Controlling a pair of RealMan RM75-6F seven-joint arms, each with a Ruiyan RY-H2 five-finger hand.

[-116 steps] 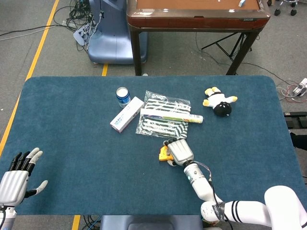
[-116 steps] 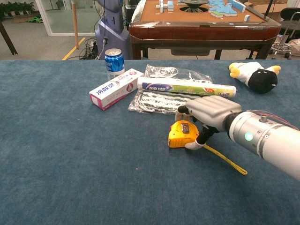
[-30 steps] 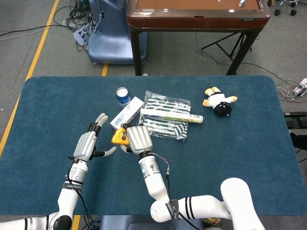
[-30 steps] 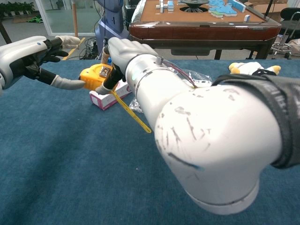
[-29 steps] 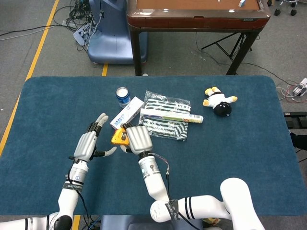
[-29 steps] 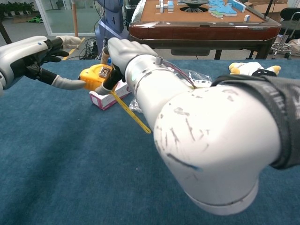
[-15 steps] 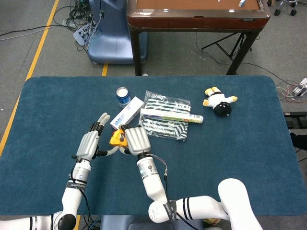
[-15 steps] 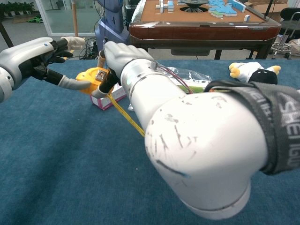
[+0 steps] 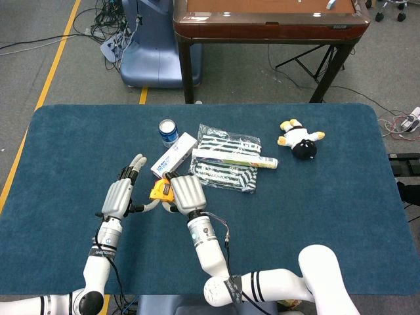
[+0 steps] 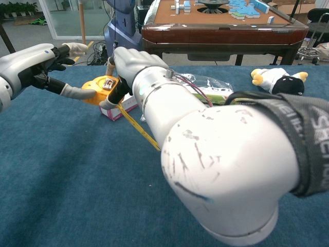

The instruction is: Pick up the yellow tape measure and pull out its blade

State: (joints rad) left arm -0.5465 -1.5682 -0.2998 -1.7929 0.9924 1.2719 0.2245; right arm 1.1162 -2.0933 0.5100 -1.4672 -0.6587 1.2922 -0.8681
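My right hand (image 9: 187, 192) (image 10: 131, 60) holds the yellow tape measure (image 9: 159, 190) (image 10: 99, 83) above the table, left of centre. A yellow wrist strap hangs from the case, slanting down to the right in the chest view. My left hand (image 9: 121, 195) (image 10: 32, 64) is just left of the case with its fingers spread. Its thumb reaches to the case's left side and looks to touch it. My right forearm fills much of the chest view and hides the table's middle.
Behind the tape measure lie a white toothpaste box (image 9: 174, 156), a blue can (image 9: 168, 131), a striped plastic bag (image 9: 224, 165) with a long tube (image 9: 236, 158) on it. A plush toy (image 9: 300, 142) lies at the far right. A wooden table (image 9: 262, 23) stands beyond.
Since 3.9 s ago my right hand lifted the tape measure off the table and carried it left to my left hand. Over the last second both drew slightly closer.
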